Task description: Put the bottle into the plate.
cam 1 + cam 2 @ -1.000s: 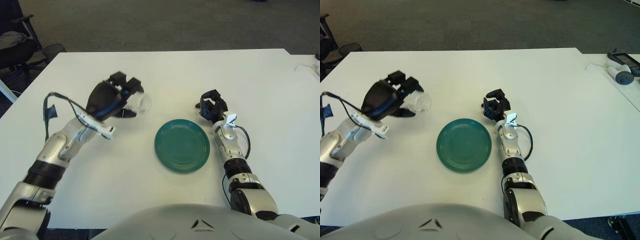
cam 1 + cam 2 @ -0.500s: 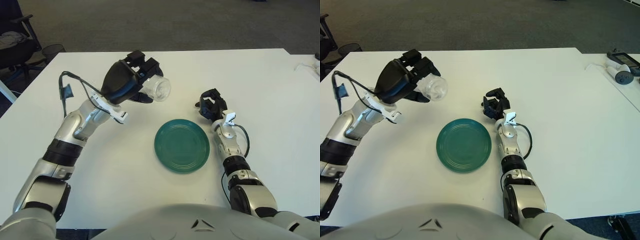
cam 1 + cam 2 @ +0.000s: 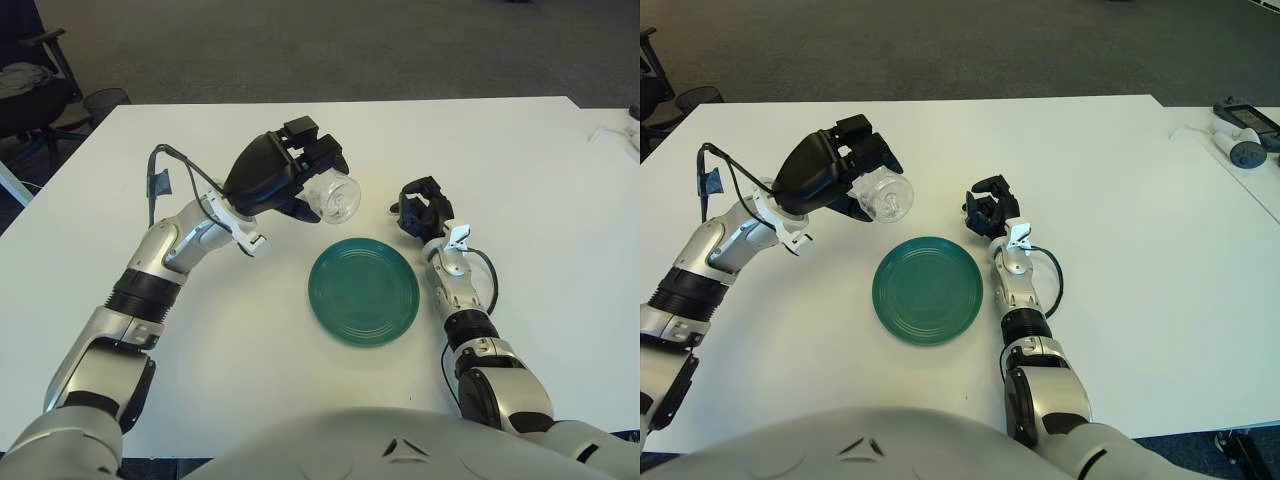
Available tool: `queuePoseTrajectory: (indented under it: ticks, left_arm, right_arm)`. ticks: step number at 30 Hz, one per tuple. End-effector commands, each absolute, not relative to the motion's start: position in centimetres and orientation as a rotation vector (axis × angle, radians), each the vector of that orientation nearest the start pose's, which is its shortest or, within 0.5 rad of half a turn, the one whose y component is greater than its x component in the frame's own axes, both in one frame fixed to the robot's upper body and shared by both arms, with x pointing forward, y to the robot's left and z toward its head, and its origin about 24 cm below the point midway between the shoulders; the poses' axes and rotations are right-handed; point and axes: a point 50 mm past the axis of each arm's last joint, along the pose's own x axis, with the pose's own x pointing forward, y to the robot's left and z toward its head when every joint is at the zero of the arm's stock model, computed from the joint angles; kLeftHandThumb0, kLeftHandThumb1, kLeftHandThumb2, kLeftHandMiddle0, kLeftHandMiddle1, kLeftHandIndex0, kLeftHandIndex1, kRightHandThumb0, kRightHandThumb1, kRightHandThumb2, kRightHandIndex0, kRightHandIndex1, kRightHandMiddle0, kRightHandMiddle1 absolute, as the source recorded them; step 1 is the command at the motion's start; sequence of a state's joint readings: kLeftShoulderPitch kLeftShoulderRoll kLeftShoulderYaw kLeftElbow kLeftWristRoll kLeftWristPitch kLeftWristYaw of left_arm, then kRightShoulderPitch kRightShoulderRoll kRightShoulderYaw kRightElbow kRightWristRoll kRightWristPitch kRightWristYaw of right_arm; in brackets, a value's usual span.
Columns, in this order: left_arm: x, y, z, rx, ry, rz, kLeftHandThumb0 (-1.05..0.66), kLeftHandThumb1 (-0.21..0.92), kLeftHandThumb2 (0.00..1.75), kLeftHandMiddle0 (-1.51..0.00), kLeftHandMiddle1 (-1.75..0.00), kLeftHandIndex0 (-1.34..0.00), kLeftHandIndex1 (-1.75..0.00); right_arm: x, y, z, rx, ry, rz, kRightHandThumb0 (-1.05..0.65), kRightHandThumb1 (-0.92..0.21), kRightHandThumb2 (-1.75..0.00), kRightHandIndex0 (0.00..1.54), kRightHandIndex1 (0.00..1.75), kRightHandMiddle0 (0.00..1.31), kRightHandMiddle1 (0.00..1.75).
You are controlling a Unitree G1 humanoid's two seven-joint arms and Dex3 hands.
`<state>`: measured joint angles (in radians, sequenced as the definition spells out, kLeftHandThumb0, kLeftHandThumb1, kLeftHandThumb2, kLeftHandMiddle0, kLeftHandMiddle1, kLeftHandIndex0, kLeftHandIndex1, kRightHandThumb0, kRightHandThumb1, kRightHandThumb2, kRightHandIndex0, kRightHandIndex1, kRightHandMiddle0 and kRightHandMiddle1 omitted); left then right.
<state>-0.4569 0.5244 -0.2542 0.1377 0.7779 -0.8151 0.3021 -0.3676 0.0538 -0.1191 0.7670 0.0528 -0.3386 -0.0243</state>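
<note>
A clear plastic bottle (image 3: 334, 196) hangs above the white table, held sideways with its round bottom towards me. My left hand (image 3: 290, 176) is shut on the bottle, up and to the left of the green plate (image 3: 364, 291). The plate lies flat near the table's middle, with nothing in it. My right hand (image 3: 422, 211) shows just beyond the plate's right rim, and it holds nothing.
The white table (image 3: 520, 170) spreads wide around the plate. Small grey devices (image 3: 1243, 135) lie at the far right on a neighbouring surface. An office chair (image 3: 30, 85) and a dark bin (image 3: 105, 100) stand off the table's far left corner.
My left hand has lifted the bottle a little higher and carried it right, closer to the plate. The right hand has stayed in place.
</note>
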Motion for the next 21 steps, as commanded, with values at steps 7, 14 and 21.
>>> queuePoseTrajectory:
  ticks: [7, 14, 21]
  left_arm:
    - [27.0, 10.2, 14.7, 1.079, -1.145, -0.563, -0.43, 0.42, 1.18, -1.06, -1.75, -0.52, -1.75]
    - [26.7, 9.4, 12.4, 1.101, -1.028, -0.681, -0.42, 0.46, 1.13, -1.06, -1.75, -0.49, -1.75]
    - [26.2, 8.5, 11.0, 1.113, -1.017, -0.704, -0.42, 0.49, 1.1, -1.07, -1.75, -0.47, -1.75]
  right_arm:
    - [27.4, -12.9, -5.1, 0.135, 0.314, -0.055, -0.01, -0.6, -0.88, 0.5, 1.47, 0.31, 1.73]
    - [27.4, -12.8, -5.1, 0.135, 0.315, -0.055, -0.01, -0.6, -0.88, 0.5, 1.47, 0.31, 1.73]
    - [27.4, -12.8, -5.1, 0.135, 0.315, -0.055, -0.01, -0.6, -0.88, 0.5, 1.47, 0.31, 1.73]
